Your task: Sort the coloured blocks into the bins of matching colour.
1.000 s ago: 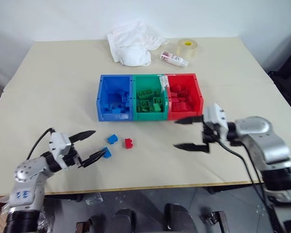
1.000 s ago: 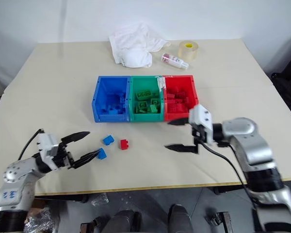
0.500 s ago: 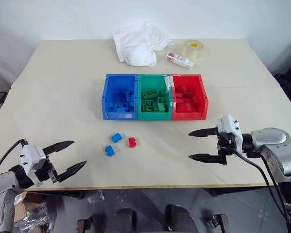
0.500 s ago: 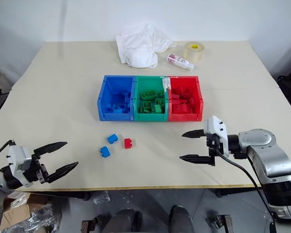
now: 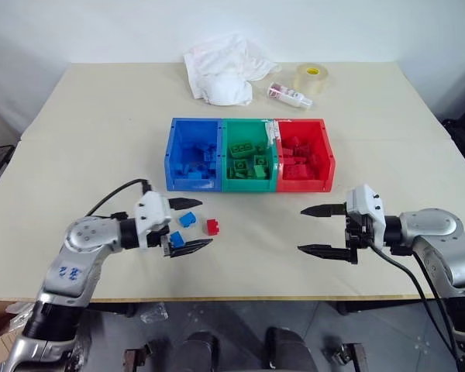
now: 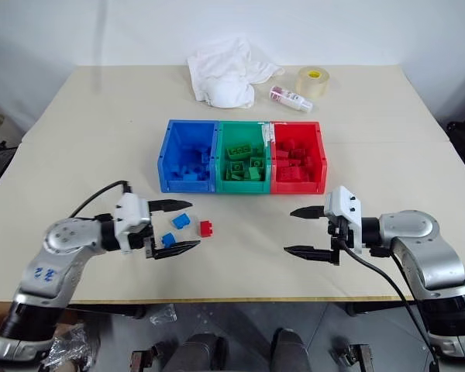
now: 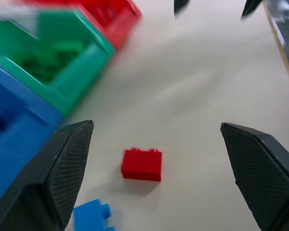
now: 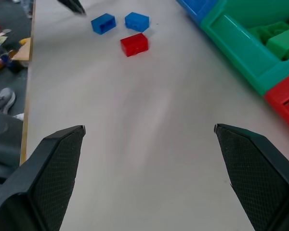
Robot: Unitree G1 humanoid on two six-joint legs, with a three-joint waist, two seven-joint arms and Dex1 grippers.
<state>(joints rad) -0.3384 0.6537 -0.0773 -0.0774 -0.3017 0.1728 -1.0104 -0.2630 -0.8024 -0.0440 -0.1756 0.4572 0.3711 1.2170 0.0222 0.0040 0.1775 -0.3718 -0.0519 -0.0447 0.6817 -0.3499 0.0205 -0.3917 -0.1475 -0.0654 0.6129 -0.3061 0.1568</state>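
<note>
— Where do the loose blocks lie?
— Two blue blocks (image 5: pixel 187 219) and (image 5: pixel 176 239) sit between the spread, empty fingers of the left gripper (image 5: pixel 187 225); a red block (image 5: pixel 212 226) lies just beyond its fingertips.
— And the bins?
— The joined bins (image 5: pixel 248 185), blue, green and red, stand past both grippers, each holding bricks of its own colour.
— The right gripper (image 5: pixel 314 229)?
— Wide open, empty, near the red bin (image 5: pixel 304 185), well apart from the loose blocks.

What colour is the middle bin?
Green, clearest in the left eye view.
</note>
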